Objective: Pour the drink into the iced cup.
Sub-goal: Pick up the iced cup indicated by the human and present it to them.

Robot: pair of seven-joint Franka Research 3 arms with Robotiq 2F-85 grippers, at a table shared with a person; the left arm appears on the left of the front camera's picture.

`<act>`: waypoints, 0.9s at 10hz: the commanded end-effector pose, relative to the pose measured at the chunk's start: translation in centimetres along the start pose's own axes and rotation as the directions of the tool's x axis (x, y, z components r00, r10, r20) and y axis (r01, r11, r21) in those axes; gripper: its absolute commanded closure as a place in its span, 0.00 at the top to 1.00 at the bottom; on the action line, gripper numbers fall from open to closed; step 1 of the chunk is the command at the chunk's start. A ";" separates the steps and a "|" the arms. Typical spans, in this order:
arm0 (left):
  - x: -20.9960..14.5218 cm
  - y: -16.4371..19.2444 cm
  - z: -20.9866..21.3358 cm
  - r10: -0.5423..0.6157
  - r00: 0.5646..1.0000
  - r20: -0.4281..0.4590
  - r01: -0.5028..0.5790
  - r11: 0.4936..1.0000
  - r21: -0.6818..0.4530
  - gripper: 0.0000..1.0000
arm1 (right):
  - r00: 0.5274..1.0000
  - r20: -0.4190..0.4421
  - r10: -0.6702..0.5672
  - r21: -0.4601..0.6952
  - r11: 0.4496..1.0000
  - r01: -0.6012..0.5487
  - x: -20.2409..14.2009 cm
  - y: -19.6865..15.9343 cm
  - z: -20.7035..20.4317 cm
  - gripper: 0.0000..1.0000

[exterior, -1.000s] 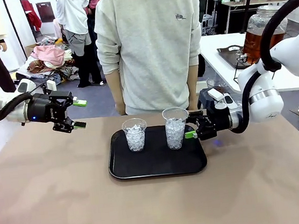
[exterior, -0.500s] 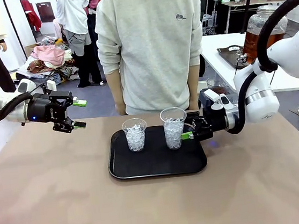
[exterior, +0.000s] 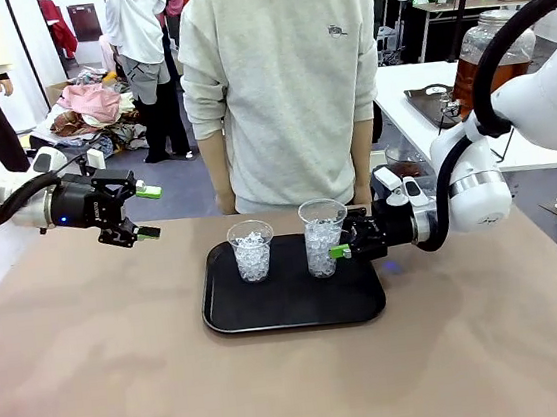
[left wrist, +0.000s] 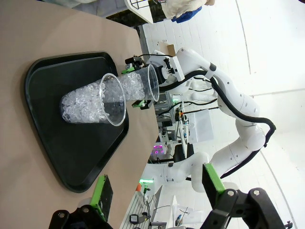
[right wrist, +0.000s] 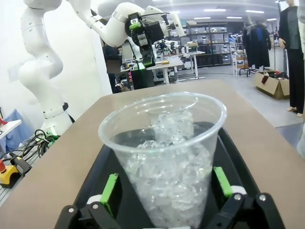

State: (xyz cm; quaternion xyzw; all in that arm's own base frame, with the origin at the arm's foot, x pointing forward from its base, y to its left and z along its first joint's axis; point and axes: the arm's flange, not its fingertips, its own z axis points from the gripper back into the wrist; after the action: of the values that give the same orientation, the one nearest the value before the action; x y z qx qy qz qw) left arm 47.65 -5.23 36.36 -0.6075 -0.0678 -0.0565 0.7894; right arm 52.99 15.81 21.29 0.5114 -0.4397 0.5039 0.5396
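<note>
Two clear iced cups stand on a black tray: the left cup and the right cup. My right gripper reaches in from the right, open, and in the right wrist view its green pads flank the right cup low on its sides. My left gripper hovers open and empty above the table's far left, and in its wrist view both cups lie ahead of it. The amber-brown drink fills a large glass jar on the white side table at the back right.
A person in a grey sweatshirt stands at the far edge just behind the tray, hands out of sight. The brown tabletop is bare in front of the tray. A dark metal tray lies beside the jar.
My right gripper has slid left along the tray so its fingers reach farther around the right cup, which shifted slightly left. The left arm has not moved.
</note>
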 end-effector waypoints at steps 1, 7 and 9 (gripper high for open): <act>-0.1 0.0 0.1 0.000 1.000 0.002 0.000 1.000 -0.002 1.00 | 0.999 0.029 0.023 -0.043 0.999 -0.021 -0.1 -0.8 -1.3 1.00; -0.1 0.0 0.1 0.000 1.000 0.002 0.000 1.000 -0.002 1.00 | 0.999 0.042 0.003 -0.029 1.000 -0.002 -0.2 -1.0 -1.9 0.92; -0.1 0.0 0.1 0.000 1.000 0.002 0.000 1.000 -0.002 1.00 | 0.999 0.045 0.012 -0.031 0.999 -0.011 -0.2 -1.0 -1.8 0.78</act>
State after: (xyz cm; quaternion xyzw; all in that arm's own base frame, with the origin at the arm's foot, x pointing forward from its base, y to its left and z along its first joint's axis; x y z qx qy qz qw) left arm 47.65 -5.23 36.36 -0.6075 -0.0678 -0.0565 0.7894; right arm 53.33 17.03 20.87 0.5165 -0.4500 0.4880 0.5409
